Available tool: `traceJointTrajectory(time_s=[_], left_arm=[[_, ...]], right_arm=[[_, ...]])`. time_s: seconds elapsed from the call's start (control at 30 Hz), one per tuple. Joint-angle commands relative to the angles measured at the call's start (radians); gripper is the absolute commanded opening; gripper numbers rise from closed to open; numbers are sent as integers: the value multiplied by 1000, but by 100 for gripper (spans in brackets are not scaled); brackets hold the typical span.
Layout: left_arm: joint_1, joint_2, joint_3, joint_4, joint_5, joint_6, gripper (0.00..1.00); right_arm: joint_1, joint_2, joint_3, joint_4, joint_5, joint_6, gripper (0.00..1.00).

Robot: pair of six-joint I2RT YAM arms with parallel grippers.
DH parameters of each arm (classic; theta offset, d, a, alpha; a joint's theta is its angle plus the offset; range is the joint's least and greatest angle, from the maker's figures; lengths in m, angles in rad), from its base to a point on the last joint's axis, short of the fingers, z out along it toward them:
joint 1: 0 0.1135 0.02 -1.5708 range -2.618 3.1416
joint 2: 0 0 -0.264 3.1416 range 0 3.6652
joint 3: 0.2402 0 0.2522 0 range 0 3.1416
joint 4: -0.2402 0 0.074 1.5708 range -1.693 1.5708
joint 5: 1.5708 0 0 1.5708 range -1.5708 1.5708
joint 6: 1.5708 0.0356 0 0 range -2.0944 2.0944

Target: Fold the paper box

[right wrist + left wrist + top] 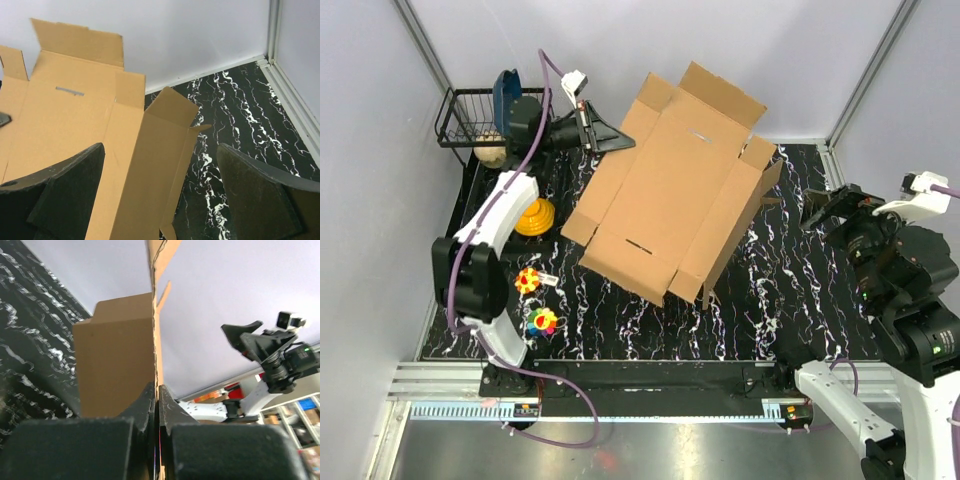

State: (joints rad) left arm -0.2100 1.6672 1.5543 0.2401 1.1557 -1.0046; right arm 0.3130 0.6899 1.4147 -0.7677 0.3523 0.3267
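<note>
Over the black white-veined bench [605, 322], from above, the plain brown corrugated cardboard paper box [665, 190] hangs tilted and partly open, one side wall raised. Left wrist view: the left jaws clench its edge. Right wrist view: the right jaws gape empty; most folds look undone.

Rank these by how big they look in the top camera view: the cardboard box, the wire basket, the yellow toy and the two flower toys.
1. paper box
2. wire basket
3. yellow toy
4. upper flower toy and lower flower toy: alike, not ranked.
</note>
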Motion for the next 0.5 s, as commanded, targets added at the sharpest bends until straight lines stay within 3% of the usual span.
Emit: traceJointTrajectory(time_s=[0.0,0.03,0.07,0.13,0.2,0.3,0.33,0.37,0.47], left_arm=[[-34,46,65,846,52,-670,0],[-41,51,94,1001,49,-745,0],[-52,48,151,1048,48,-838,0],[-92,0,182,1026,58,-839,0],[-152,-102,185,905,79,-688,1],[-248,-253,165,508,67,-323,4],[-273,-285,168,296,58,-231,5],[-319,-329,171,221,50,-104,5],[-345,-378,124,139,47,-43,6]], right_arm=[[26,23,7,47,89,-46,100],[28,25,9,50,97,-54,100],[29,26,19,51,103,-55,100],[29,37,49,51,119,-63,100],[29,51,75,42,116,-61,100],[29,54,113,31,99,-54,100],[29,54,125,27,90,-48,100],[29,56,130,22,77,-45,100],[29,56,132,-4,66,-29,100]])
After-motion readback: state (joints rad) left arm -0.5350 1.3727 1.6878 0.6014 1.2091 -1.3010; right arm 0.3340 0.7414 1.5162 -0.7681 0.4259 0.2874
